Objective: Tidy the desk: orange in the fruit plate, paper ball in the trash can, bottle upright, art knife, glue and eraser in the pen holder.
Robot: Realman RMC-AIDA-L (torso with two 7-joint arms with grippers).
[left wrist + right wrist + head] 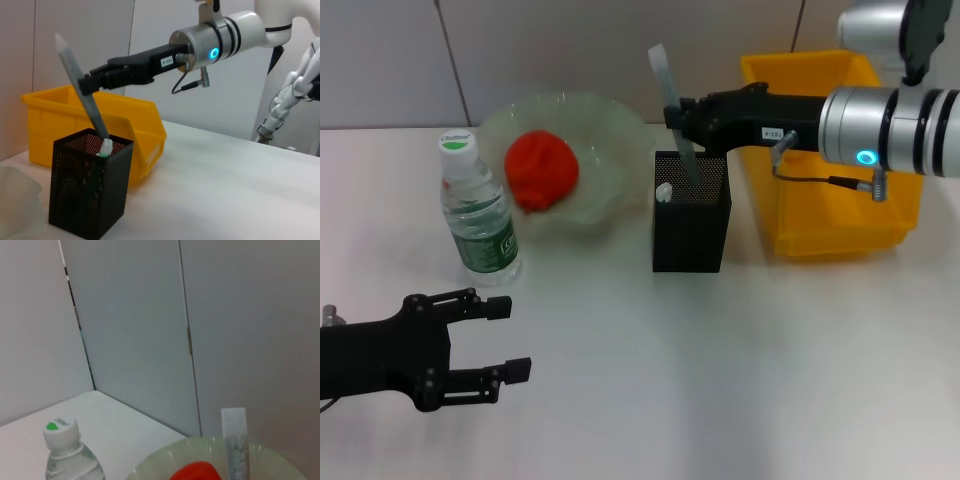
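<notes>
Head view is showing the right gripper (682,128) reaching in from the right edge, its jaws closing on a long grey translucent tool, which I am taking for the art knife (676,115), and holding it tilted with its lower end already dipping inside the pen holder (690,212). So the pen-holder step appears to be in hand, and the next move is probably calling for lowering the knife a little further and then letting go without tipping the holder. Left wrist view is also showing something small, white and green poking above the holder's rim, possibly the glue (105,148); I cannot tell for sure, and the eraser is not showing anywhere. The orange (541,170) is lying in the fruit plate (610,125) near the far edge. The bottle (477,210) is standing upright just beside the plate, on its left. The trash can (840,210) is sitting at the far right corner, just beside the holder; its inside is mostly hidden by the arm, so the paper ball is not visible. The left gripper (510,338) is hovering near the front left corner, jaws standing wide and holding nothing.
</notes>
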